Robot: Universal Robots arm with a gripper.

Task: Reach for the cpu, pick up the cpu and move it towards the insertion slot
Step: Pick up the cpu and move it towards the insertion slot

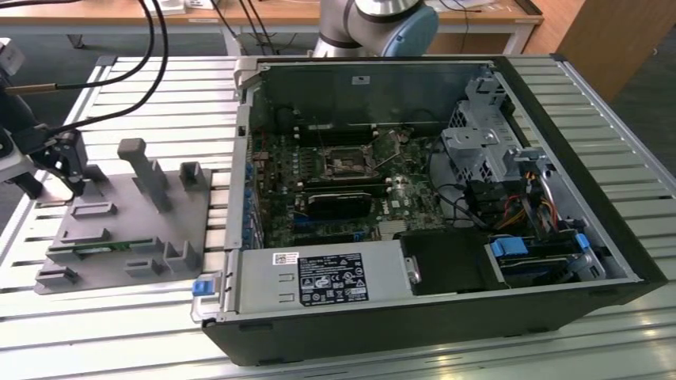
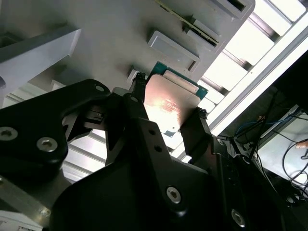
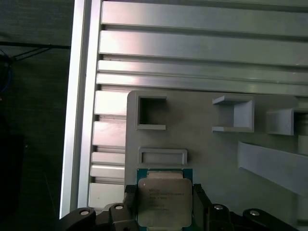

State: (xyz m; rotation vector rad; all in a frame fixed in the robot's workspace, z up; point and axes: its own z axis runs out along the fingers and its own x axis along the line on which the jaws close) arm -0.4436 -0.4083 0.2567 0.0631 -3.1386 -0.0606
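On the slatted worktop (image 1: 591, 95) stand an open computer case (image 1: 423, 317) and a grey tray (image 1: 116, 229). Over the tray, the gripper (image 2: 168, 108) has its jaws clamped on opposite edges of the cpu (image 3: 163, 202), well apart from the insertion slot (image 1: 346, 164).

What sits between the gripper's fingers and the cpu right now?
Nothing: in both wrist views the black gripper holds its fingers against opposite edges of the flat square silvery-topped cpu, over the grey plastic tray.

end effector (image 1: 63, 176): low at exterior view's left; pointing down | fingers (image 3: 130, 199) (both): clamped on cpu (image 3: 163, 204)
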